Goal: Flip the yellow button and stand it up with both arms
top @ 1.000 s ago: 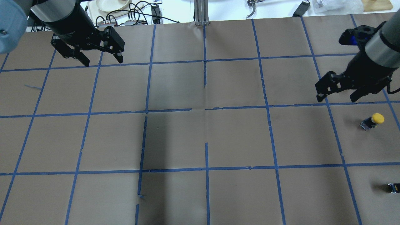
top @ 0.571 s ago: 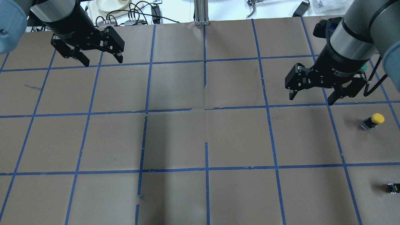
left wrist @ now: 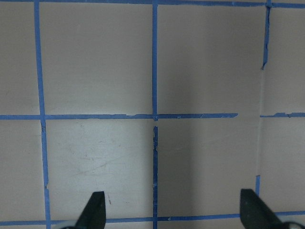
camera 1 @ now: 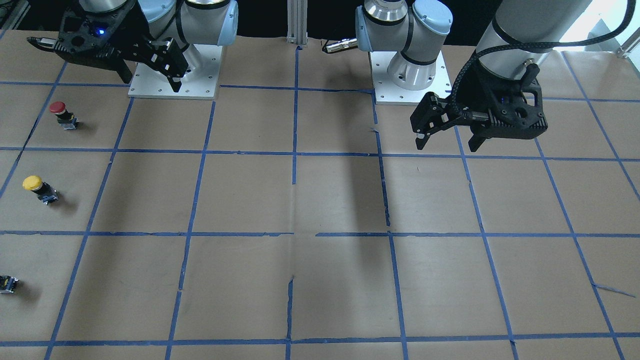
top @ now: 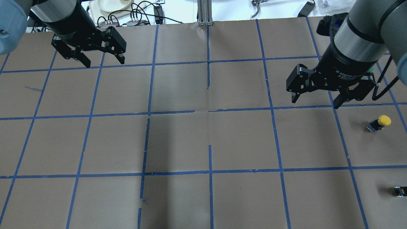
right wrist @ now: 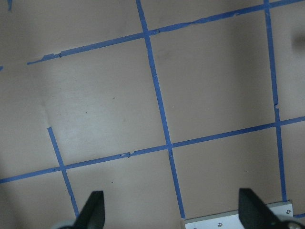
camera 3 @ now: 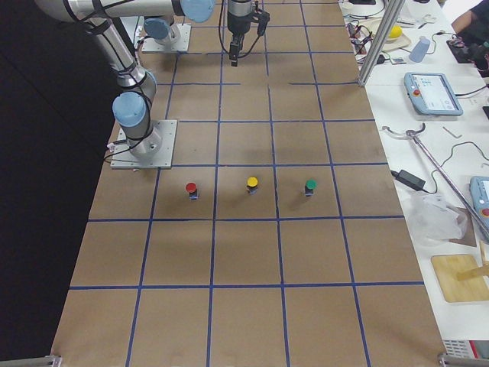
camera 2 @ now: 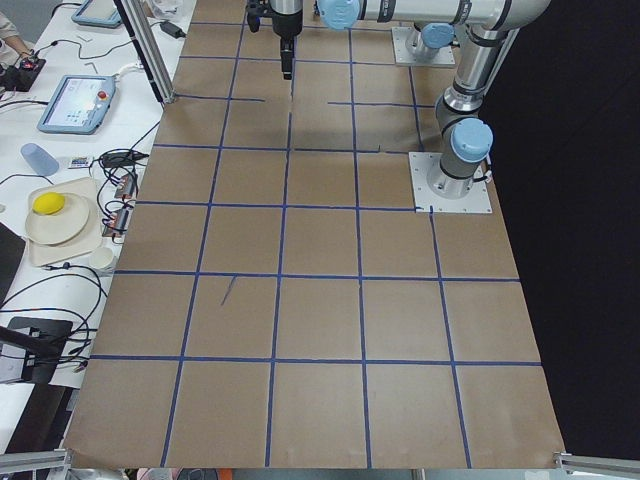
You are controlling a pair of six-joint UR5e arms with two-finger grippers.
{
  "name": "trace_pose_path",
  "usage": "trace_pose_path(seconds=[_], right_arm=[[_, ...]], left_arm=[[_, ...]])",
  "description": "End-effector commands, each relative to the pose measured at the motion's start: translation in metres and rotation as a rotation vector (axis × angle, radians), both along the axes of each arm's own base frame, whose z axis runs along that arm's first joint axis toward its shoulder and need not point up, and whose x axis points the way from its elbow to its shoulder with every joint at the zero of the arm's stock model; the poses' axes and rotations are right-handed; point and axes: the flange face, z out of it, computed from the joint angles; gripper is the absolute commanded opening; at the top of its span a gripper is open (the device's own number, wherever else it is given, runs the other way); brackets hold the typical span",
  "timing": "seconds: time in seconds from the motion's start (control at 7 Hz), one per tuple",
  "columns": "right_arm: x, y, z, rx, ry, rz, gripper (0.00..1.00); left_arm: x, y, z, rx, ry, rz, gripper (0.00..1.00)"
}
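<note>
The yellow button [top: 380,123] has a round yellow cap on a dark body and stands on the brown paper at the right side of the table. It also shows in the front-facing view [camera 1: 37,187] and the exterior right view [camera 3: 251,185], cap uppermost. My right gripper [top: 315,103] is open and empty, hanging above the table, left of the button and apart from it. My left gripper [top: 105,63] is open and empty at the far left. Both wrist views show only taped paper between open fingertips [left wrist: 95,210] [right wrist: 93,210], save for part of a white plate in the right one.
A red-capped button [camera 1: 60,112] and a green-capped button [camera 3: 310,186] stand in a row with the yellow one. The red-capped button's dark body just shows at the right edge of the top view. Blue tape divides the paper into squares. Cables and a plate [top: 113,4] lie beyond the far edge.
My right gripper has swung left and turned, away from the spot high up and to one side of the yellow button. The left arm and the button have not moved.
</note>
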Motion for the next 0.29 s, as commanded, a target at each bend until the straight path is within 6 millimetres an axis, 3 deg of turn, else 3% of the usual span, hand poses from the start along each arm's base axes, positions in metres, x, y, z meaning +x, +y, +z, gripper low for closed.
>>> trace_pose_path(seconds=[0.0, 0.14], right_arm=[[-0.0011, -0.0004, -0.0004, -0.001, 0.013, 0.01, 1.0], [-0.0008, -0.0001, 0.0003, -0.004, 0.01, 0.008, 1.0]], left_arm=[[0.0, 0.0, -0.0001, 0.0, 0.0, 0.0, 1.0], [-0.0001, 0.0, -0.0001, 0.0, 0.001, 0.0, 1.0]])
